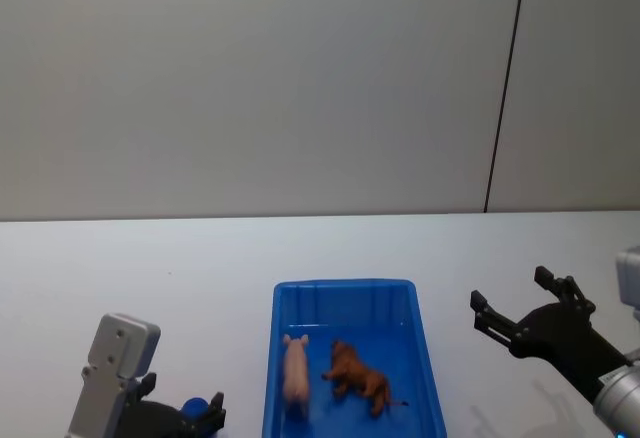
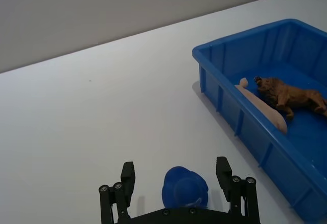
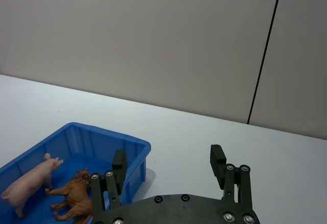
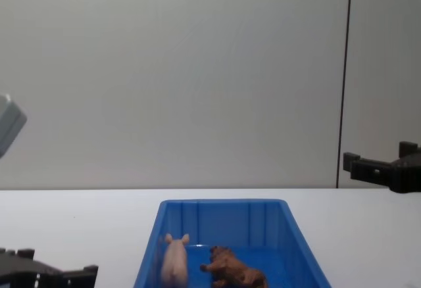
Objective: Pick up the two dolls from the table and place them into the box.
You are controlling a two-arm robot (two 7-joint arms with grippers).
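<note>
Both dolls lie inside the blue box (image 1: 430, 358). The pale pink pig (image 1: 296, 376) is on the left of the box floor and the brown lion (image 1: 360, 378) lies beside it on the right. The left wrist view shows the pig (image 2: 263, 109), the lion (image 2: 288, 95) and the box (image 2: 240, 124). They appear again in the right wrist view: pig (image 3: 29, 180), lion (image 3: 75, 197), box (image 3: 134, 150). My left gripper (image 1: 183, 396) (image 2: 175, 169) hovers open over the table left of the box. My right gripper (image 1: 512, 290) (image 3: 168, 162) is open and raised to the right of the box, holding nothing.
A small blue rounded object (image 2: 185, 188) sits low between the left gripper's fingers (image 2: 127, 179), apart from both. The white table (image 1: 150, 278) spreads bare around the box. A grey wall with a dark vertical seam (image 1: 505, 88) stands behind the table's far edge.
</note>
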